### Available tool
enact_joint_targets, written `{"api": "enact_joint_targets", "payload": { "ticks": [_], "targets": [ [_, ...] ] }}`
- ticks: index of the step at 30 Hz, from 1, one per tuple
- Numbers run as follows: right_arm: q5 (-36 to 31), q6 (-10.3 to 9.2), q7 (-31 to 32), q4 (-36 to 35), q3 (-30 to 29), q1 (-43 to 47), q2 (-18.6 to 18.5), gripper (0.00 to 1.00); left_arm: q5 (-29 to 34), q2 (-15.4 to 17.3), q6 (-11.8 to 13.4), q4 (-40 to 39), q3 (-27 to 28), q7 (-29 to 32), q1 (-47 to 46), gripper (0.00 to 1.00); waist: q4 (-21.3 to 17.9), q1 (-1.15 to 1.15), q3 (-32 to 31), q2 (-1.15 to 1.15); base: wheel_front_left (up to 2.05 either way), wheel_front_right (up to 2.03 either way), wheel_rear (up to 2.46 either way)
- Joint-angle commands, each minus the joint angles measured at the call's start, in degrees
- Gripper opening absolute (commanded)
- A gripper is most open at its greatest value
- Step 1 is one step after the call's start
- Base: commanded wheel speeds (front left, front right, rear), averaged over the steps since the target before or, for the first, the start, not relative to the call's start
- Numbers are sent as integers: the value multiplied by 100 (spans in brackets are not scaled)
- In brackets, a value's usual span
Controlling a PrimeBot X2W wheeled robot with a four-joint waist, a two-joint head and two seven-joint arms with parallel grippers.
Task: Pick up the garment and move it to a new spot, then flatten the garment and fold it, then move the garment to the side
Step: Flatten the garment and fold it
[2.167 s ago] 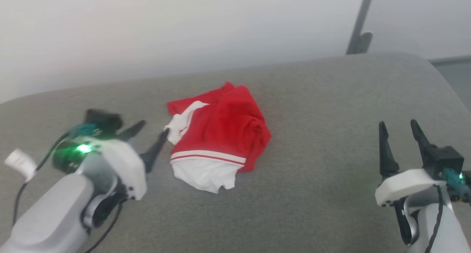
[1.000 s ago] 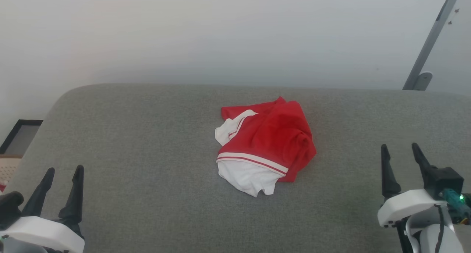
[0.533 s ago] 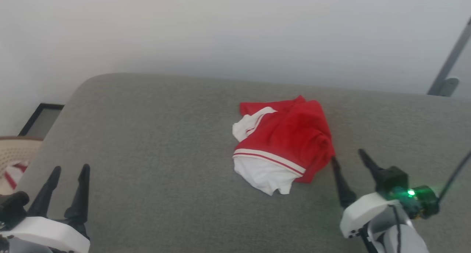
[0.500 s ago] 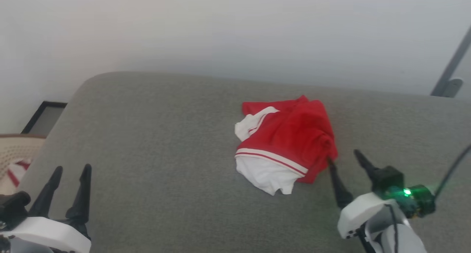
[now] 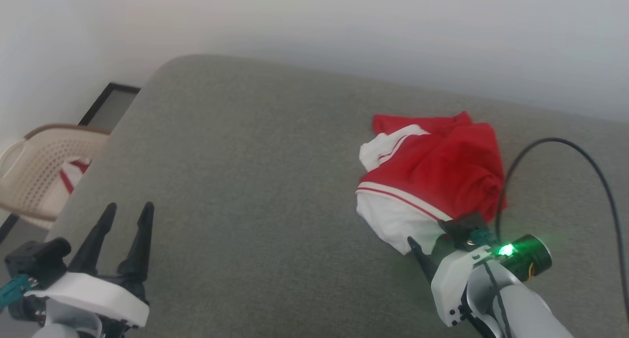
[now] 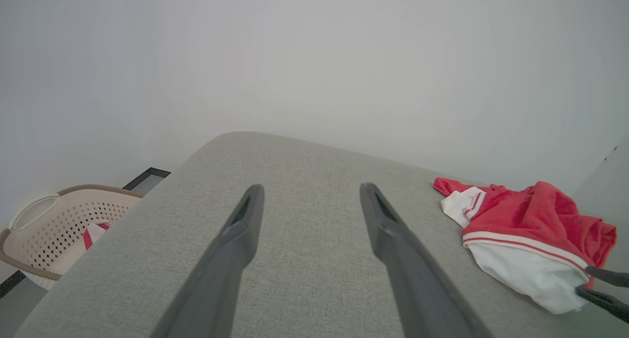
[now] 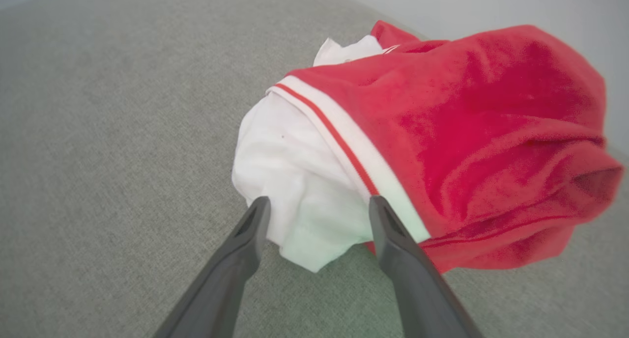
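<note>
On the grey upholstered surface (image 5: 255, 181), right of centre in the head view: the garment (image 5: 442, 171), one item, bunched in a loose heap.

- Description: bright red body, with a white end panel nearest the robot and a red-and-white striped band between them.
- Handling (judged): soft, light and limp. It will sag and trail when lifted. It is not fragile, and the napped cloth is unlikely to slip from a pinch.
- Hold point (judged): the near edge of the white panel or the banded hem, where the layers gather thick.
- Right claw (image 7: 318, 205): jaws wide, fingers either side of the white panel's near lobe. Nothing is gripped, and contact cannot be told.
- Left claw (image 5: 128, 215): jaws wide and empty, well apart from the garment.
- Nearby: a basket (image 5: 34, 171) beside the surface.
</note>
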Motion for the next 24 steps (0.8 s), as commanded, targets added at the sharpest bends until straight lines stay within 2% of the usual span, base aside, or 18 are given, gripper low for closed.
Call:
{"api": "enact_joint_targets", "payload": {
  "ticks": [1, 6, 10, 11, 12, 13, 19, 24],
  "targets": [
    [36, -4, 129, 70, 93, -110, -52, 100, 42, -44, -38, 32, -30, 0, -117, 100, 168, 0, 170, 0, 0, 0, 0],
    [62, -6, 522, 344, 375, -358, -216, 100, 75, -199, -122, 141, -89, -8, -306, 100, 346, 0, 377, 0, 0, 0, 0],
    [-170, -6, 606, 653, 503, -553, -263, 100, 88, -311, -198, 251, -84, -15, -411, 100, 431, 0, 491, 0, 0, 0, 0],
    [-220, -6, 624, 754, 526, -586, -257, 74, 98, -328, -216, 279, -75, -17, -424, 100, 441, 0, 503, 0, 0, 0, 0],
    [-267, -6, 644, 852, 524, -620, -248, 3, 104, -342, -234, 307, -64, -18, -443, 100, 448, 0, 516, 0, 0, 0, 0],
    [-308, -6, 662, 944, 549, -657, -237, 0, 109, -361, -252, 331, -48, -19, -463, 100, 452, 0, 526, 0, 0, 0, 0],
    [-218, -6, 708, 1177, 452, -806, -106, 0, 139, -409, -314, 435, 87, -26, -411, 100, 355, 0, 503, 0, 0, 0, 0],
    [105, -7, 862, 802, 515, -781, -220, 0, 153, -369, -330, 432, 208, -28, -316, 100, 152, 0, 401, 0, 0, 0, 0]
  ]
}}
